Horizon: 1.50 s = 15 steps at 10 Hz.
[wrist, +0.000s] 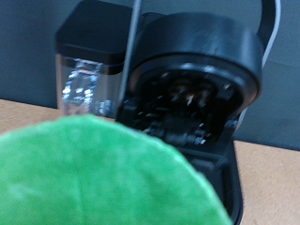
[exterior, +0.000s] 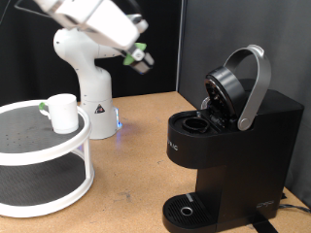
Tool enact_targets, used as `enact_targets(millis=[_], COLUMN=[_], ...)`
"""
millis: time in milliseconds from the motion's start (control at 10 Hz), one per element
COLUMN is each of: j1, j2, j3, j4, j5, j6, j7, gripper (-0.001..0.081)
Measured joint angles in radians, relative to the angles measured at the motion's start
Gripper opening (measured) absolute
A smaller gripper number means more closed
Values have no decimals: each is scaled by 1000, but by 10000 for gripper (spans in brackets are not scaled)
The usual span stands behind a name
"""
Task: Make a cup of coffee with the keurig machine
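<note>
The keurig machine [exterior: 233, 146] stands at the exterior view's right with its lid [exterior: 231, 87] and silver-grey handle [exterior: 258, 83] raised, and its pod chamber [exterior: 199, 124] open. My gripper [exterior: 144, 58] hangs in the air to the machine's upper left, shut on a small dark pod with a green top [exterior: 139, 49]. In the wrist view the blurred green pod [wrist: 94, 173] fills the foreground before the open lid [wrist: 197, 84]. The white cup [exterior: 63, 113] stands on the top tier of a round stand at the left, apart from the gripper.
A white two-tier round stand [exterior: 39, 146] occupies the exterior view's left. The arm's white base [exterior: 92, 97] stands behind it on the wooden table. The machine's round drip tray [exterior: 187, 210] is near the bottom edge. A water tank [wrist: 89, 80] shows in the wrist view.
</note>
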Motion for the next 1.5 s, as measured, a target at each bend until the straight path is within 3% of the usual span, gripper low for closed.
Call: enact_targets(millis=[200, 600, 900, 1500], j1=[12, 11, 13, 15], j2=[-19, -17, -28, -50], j3=[46, 48, 85, 156], j4=[-23, -21, -10, -6], j5=[11, 14, 14, 8], j6=[70, 80, 111, 134], j7=[17, 30, 122, 188], gripper=[467, 467, 467, 467])
